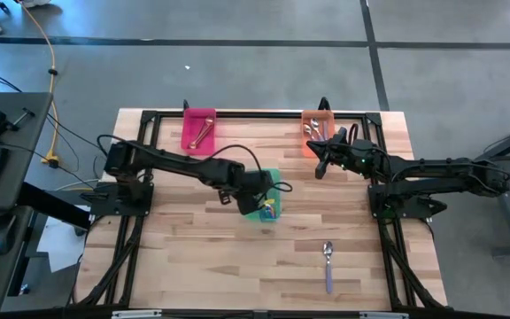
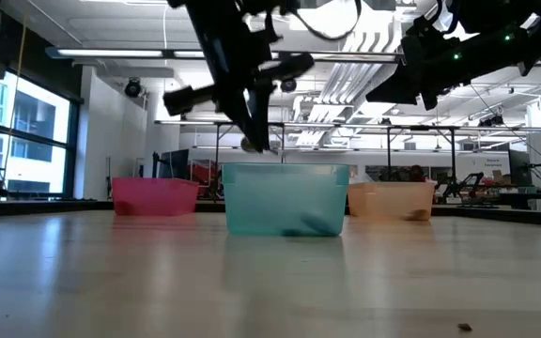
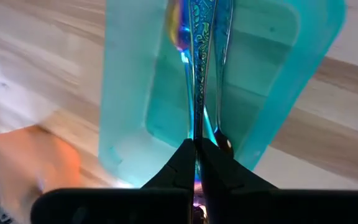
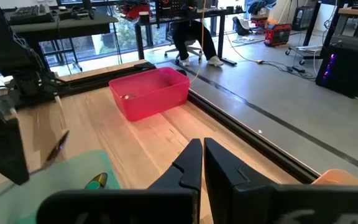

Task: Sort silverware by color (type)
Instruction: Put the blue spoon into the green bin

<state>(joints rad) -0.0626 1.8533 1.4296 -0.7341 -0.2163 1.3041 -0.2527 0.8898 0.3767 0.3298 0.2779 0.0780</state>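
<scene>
The table point(image 1: 193, 257) is pale matt wood; the green bin point(image 3: 278, 74) is smooth translucent plastic; the held spoon point(image 3: 199, 56) is glossy iridescent metal.

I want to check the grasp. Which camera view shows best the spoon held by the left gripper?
The left wrist view: the iridescent spoon stands pinched in the left gripper above the green bin. In the high and low views the arm mostly hides it; the right wrist view is unclear.

Three bins on the bench point(image 1: 193, 239): one far left point(image 1: 199, 129), one far right point(image 1: 317, 128), one central point(image 1: 268, 199); a lone spoon point(image 1: 328, 264) lies near front.
</scene>
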